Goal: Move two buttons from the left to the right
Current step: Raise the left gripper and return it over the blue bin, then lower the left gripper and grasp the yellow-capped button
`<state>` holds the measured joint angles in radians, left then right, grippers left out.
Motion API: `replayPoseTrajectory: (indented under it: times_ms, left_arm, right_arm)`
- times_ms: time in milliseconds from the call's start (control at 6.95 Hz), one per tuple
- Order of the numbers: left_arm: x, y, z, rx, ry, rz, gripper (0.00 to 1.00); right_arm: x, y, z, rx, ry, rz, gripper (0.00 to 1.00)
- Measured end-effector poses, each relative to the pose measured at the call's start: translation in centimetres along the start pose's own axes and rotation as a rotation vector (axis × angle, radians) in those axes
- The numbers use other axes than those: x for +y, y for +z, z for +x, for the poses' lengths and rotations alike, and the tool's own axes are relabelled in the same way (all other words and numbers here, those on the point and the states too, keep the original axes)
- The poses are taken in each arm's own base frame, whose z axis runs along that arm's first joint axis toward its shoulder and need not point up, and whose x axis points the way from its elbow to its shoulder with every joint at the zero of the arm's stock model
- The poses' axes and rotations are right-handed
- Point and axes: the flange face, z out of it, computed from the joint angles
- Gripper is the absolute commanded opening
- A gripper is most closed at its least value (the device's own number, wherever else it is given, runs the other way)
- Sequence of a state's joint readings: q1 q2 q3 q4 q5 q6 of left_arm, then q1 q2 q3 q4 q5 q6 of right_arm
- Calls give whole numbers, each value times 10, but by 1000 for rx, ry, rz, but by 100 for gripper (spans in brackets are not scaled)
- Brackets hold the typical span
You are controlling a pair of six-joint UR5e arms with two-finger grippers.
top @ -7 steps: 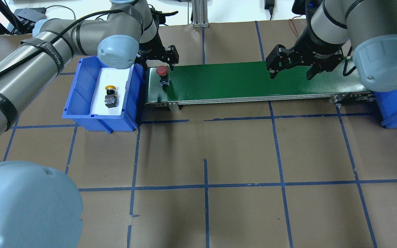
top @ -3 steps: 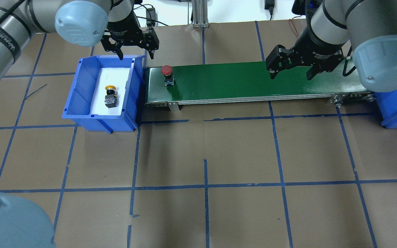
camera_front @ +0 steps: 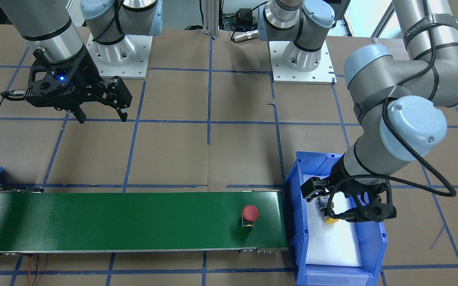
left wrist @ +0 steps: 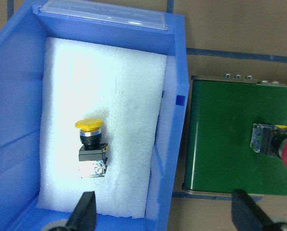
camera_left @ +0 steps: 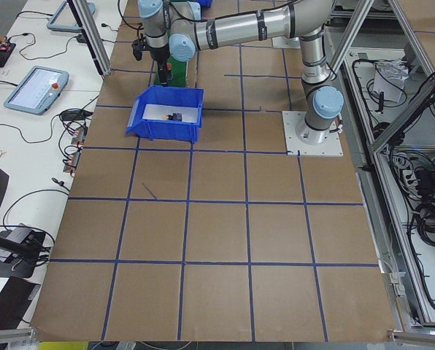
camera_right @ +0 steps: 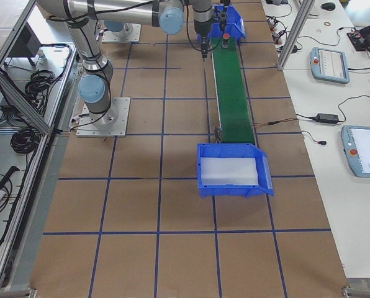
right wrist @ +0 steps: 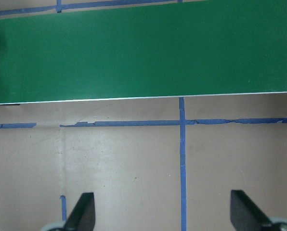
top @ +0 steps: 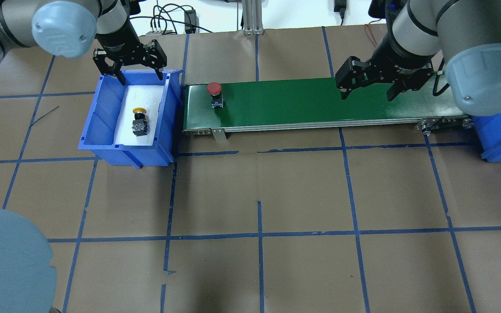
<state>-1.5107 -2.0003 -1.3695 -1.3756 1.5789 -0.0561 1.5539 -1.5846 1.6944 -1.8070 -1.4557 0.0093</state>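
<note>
The left pincer (top: 141,77) and right pincer (top: 368,96) are both apart, and the left may knock the yellow-capped black button (top: 139,121) aside if it drops crooked.

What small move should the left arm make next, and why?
Probably shift the open left pincer over the yellow button: it lies ungrasped in the blue bin, off the pincer's centre, while the red button already stands on the green belt.
</note>
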Motion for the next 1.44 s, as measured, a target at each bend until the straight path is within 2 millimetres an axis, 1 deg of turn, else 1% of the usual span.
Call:
replayPoseTrajectory:
  times_ms: [288, 432, 576, 720, 863, 1151, 1439]
  left_arm:
    - [-15, 32, -28, -34, -29, -11, 100]
    - [-20, 50, -38, -33, -41, -11, 100]
    - [-19, 67, -42, -32, -47, -14, 100]
    - [-14, 86, -44, -32, -49, -10, 100]
    - [-10, 99, -44, -31, -49, -2, 100]
    - [-12, 113, -39, 28, -60, -6, 100]
    - [-18, 116, -37, 51, -65, 4, 100]
  right_arm:
    - [0, 0, 0, 0, 1, 0, 100]
    - [0, -1, -1, 0, 0, 1, 100]
    - [0, 0, -1, 0, 0, 1, 100]
    - [0, 0, -1, 0, 0, 0, 100]
    - [0, 0, -1, 0, 0, 0, 100]
    - [0, 0, -1, 0, 0, 0, 100]
    - [0, 0, -1, 0, 0, 0, 100]
